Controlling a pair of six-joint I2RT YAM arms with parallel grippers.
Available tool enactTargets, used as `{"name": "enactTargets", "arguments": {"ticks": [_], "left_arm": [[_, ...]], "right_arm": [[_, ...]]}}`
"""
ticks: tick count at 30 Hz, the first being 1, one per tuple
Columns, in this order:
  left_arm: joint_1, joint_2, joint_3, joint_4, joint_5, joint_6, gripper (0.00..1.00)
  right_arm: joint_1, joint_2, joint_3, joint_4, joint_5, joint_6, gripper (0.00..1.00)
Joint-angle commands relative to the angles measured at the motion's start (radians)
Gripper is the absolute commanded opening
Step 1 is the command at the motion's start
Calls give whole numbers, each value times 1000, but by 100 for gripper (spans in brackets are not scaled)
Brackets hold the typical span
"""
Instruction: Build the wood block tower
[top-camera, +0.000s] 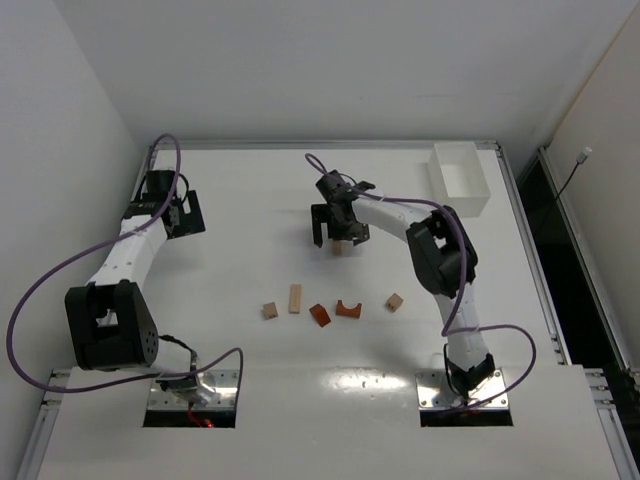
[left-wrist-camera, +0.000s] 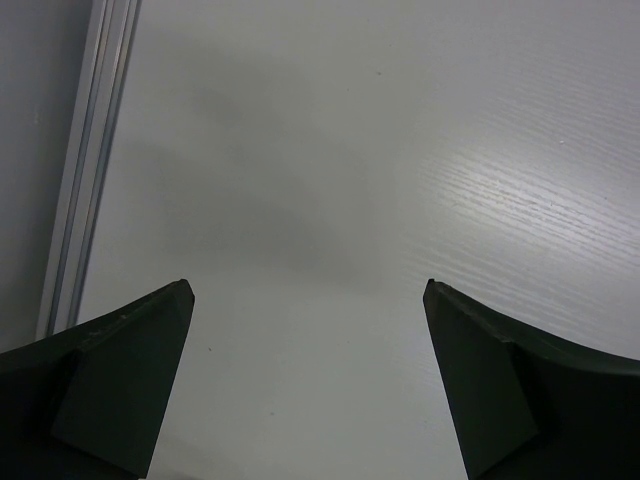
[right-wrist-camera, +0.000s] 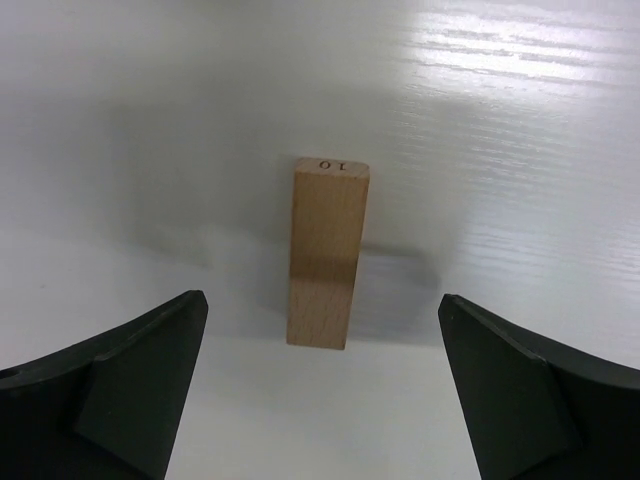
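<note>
- The white table (top-camera: 250, 190) is the biggest thing here, and both my arms reach out over it from its near edge.
- My right arm (top-camera: 440, 255) bends in toward the middle of the table. My left arm (top-camera: 125, 260) stretches toward the far left corner.
- A white rectangular tray (top-camera: 468, 204) sits at the far right corner, well apart from both my hands.
- My right gripper (top-camera: 337, 232) hangs over the middle of the table with its fingers spread wide and gripping nothing. In the right wrist view there is bare table between each fingertip and the block.
- My left gripper (top-camera: 188, 215) is also wide open, with only bare table between its fingers and the table's metal edge rail (left-wrist-camera: 85, 170) just to the left.
- Of the wood block tower (top-camera: 340, 247) no piece stands yet: a tan bar (right-wrist-camera: 328, 255) lies flat, between my right fingers and touching neither. A small printed mark shows on its end face.
- The other pieces lie in a loose row nearer my bases, each apart from the next. From left to right they are a tan cube (top-camera: 270, 311), a flat tan bar (top-camera: 295, 298), an orange wedge (top-camera: 319, 316), an orange arch (top-camera: 348, 309) and a second tan cube (top-camera: 395, 301).
</note>
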Motion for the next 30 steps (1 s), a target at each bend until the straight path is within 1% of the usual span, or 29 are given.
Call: {"name": "enactTargets", "arguments": {"ticks": [1,2,3,5,6,7,8,9,10,11,12,13,14,15,16,17,20,21,23,25,27,28,29,30], "left_arm": [[13,-9,32,23,26,-12,100],[13,-9,32,23,38,-12,100],[13,-19,23,23,59,-12,100],[13,-32,23,12,87,-3,100],[2,-50,6,-2,120,-3,100],[-7,-62,-6,-14,137,-12,100],[-19,-91,-16,-25,154,-12,100],[-37,-107,-41,-25,167,-12,100],[-85,-127,-57,-39,186,-12,100],[-108,-147,-71,-51,209,-23,100],[-129,-189,-97,-51,232,-35,100],[-177,-209,-111,-60,274,-44,100],[-204,-226,-120,-75,286,-73,94],[-252,-251,-129,-95,308,-90,92],[-274,-260,-143,-95,308,-131,88],[-295,-260,-143,-115,308,-132,87],[-362,-248,-143,-137,320,-227,87],[-376,-239,-143,-137,337,-265,84],[-412,-196,-143,-137,337,-288,79],[-425,-155,-167,-126,358,-288,79],[-470,-104,-167,-105,369,-288,79],[-499,-90,-167,-91,369,-297,77],[-569,-75,-151,-82,369,-297,75],[-608,-43,-126,-71,343,-297,74]], "right_arm": [[5,-172,-25,92,-19,-57,99],[5,-209,-61,109,-19,-89,99],[5,-285,-78,118,-19,-90,99],[5,-375,-118,136,-7,-114,99],[5,-422,-164,147,-7,-164,99],[5,-514,-183,147,36,-188,99],[5,-559,-224,164,36,-215,99],[-4,-602,-247,164,58,-279,99],[-4,-642,-270,176,105,-304,99],[-22,-707,-316,177,114,-330,99],[-53,-735,-341,177,125,-393,99],[-71,-761,-368,177,159,-415,99],[-90,-810,-423,177,170,-429,99],[-132,-829,-472,164,170,-453,99],[-154,-846,-494,151,182,-453,99],[-176,-863,-517,150,182,-465,99],[-240,-941,-616,150,182,-475,99],[-268,-962,-640,161,182,-466,99],[-294,-1019,-692,149,159,-465,99],[-324,-1050,-726,135,139,-456,99],[-334,-1085,-750,123,130,-456,99],[-344,-1096,-750,112,130,-456,99],[-345,-1114,-764,112,130,-456,99],[-355,-1114,-773,100,130,-456,99]]}}
